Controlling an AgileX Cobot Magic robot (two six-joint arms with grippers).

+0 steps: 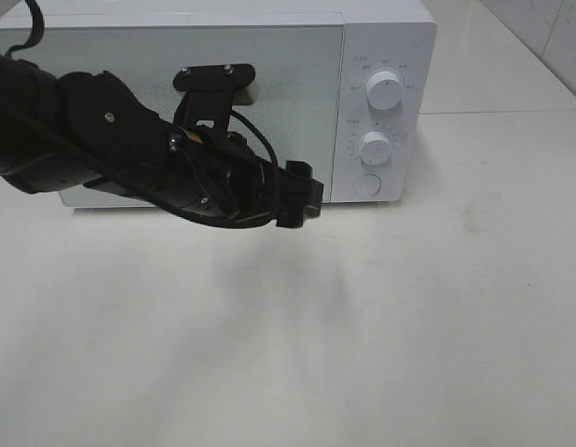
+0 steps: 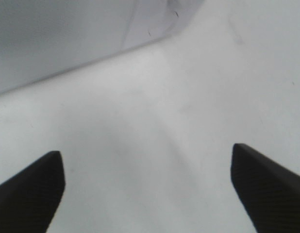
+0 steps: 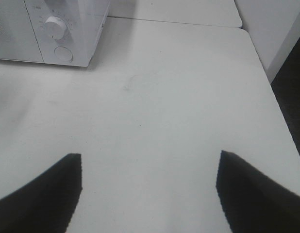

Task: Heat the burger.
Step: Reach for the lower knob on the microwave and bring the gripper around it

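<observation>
White box-shaped microwave oven: upper half of the high view, door shut. Its right panel has a white round upper dial, a lower dial and a round button.
White counter: carries the oven.
Black left claw: centre of the frame, before the door's lower right corner; spread wide, holding nothing.
Black right claw: over the counter, spread wide, holding nothing.
Burger: its place cannot be told from these views.

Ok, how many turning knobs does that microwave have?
2. The upper knob and the lower knob sit one above the other on the right-hand panel of the microwave. The panel is in full view; the flat round button below them is not counted.
</observation>
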